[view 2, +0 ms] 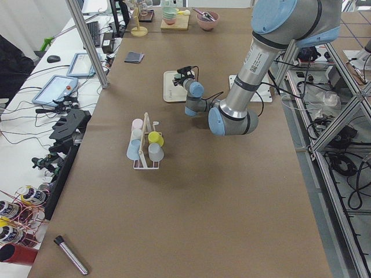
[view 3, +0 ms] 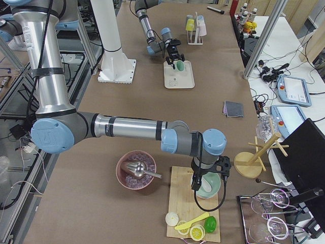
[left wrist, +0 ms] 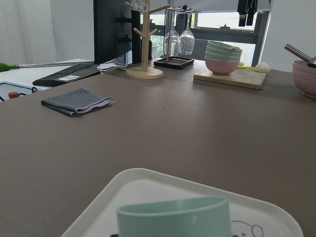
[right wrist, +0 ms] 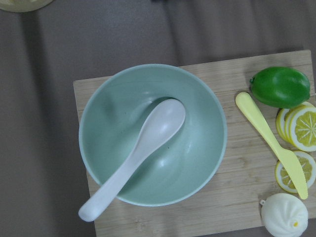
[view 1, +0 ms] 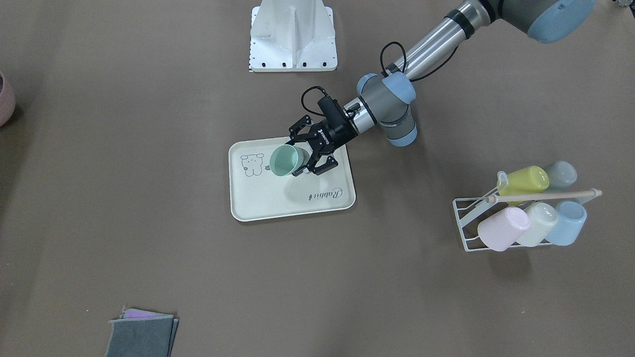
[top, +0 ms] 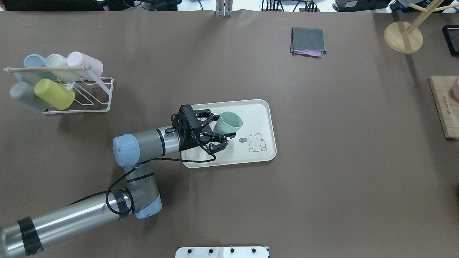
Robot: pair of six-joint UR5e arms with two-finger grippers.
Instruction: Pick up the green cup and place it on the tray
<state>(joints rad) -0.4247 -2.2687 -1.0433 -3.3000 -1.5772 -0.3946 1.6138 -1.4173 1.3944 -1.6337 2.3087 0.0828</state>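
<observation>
Green cup (view 1: 284,160) at the tray: placing step.
Left gripper (view 1: 301,157) straddles it, jaws wide; whether they press it, I cannot tell. Cup sits tilted on or just above the cream tray (view 1: 278,203). Next: let go fully, back away without tipping it.

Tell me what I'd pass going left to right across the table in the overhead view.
Wire rack of pastel cups → cream tray with green cup over it → folded grey cloth → round wooden stand → wooden board.
</observation>
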